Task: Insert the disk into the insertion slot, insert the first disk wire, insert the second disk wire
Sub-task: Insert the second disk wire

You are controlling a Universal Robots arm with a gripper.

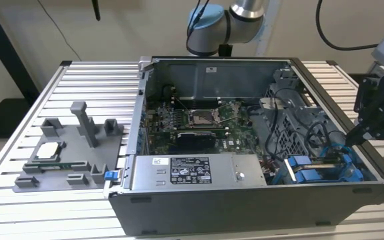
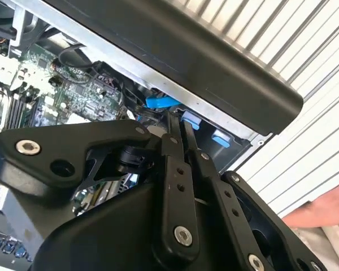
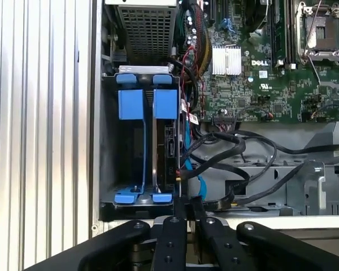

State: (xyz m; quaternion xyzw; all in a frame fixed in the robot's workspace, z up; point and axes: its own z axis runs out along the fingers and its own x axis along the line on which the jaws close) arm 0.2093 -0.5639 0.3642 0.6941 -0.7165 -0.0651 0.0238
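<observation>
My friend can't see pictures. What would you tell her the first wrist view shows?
Inside an open computer, the disk sits edge-on in its blue frame in the slot, with the black pincer at the slot's edge. Black cables and a green circuit board lie beside it.

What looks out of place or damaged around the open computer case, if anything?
Nothing looks damaged or spilled. One oddity: what seems to be a person's hand is over the table beside the computer case, near the gripper.
</observation>
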